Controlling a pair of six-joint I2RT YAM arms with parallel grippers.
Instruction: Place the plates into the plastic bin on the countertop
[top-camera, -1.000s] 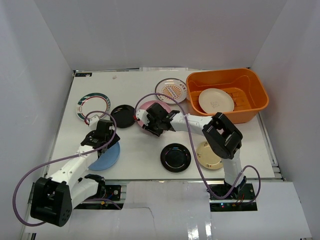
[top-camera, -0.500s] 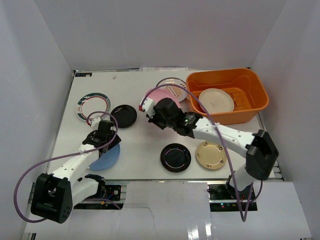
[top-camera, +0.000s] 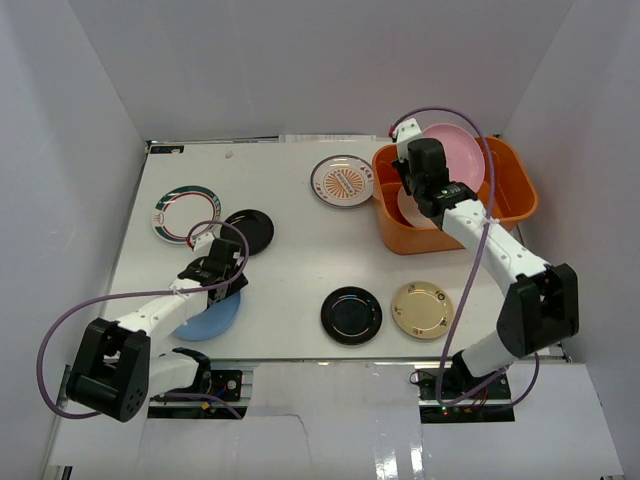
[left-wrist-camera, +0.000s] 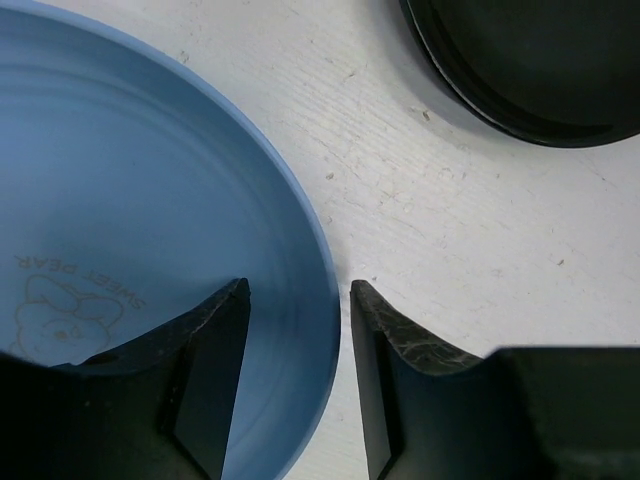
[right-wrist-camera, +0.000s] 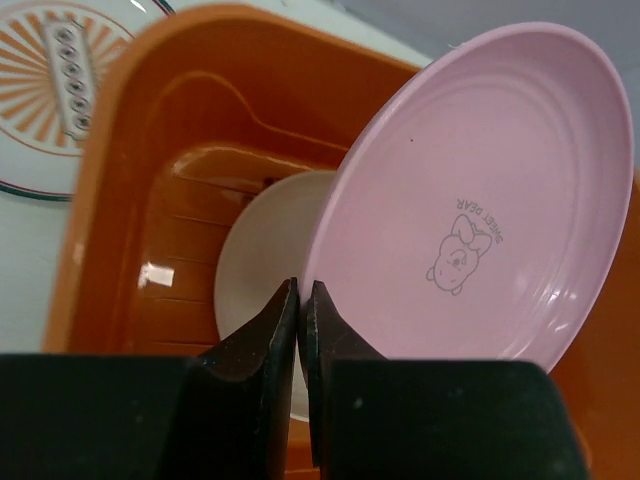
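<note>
Lifted off mid-table and swung right since a second ago: pink plate, now tilted steeply on edge above the plastic bin. Pinched at its lower rim by the right gripper, fingertips pressed together on the edge with almost no gap. Printed bear on its face, seen by the right wrist camera.

Inside the bin, flat on the slotted bottom: one cream plate, partly hidden behind the pink one.

Eight plates counted: one held, one in the bin, six on the countertop.

- Orange-patterned plate, just left of the bin's far corner.
- Gold-tan plate, near edge, in front of the bin.
- Near black plate, just beside the gold-tan one, apart from it.
- Far black plate, left of centre.
- Green-red rimmed plate, far left, close beside the far black plate.
- Light blue plate, near left.

Low at the light blue plate's rim: left gripper, fingers spread, one inside the plate, one outside over the bare white surface, rim between them. Whether either finger touches the rim: cannot tell.
</note>
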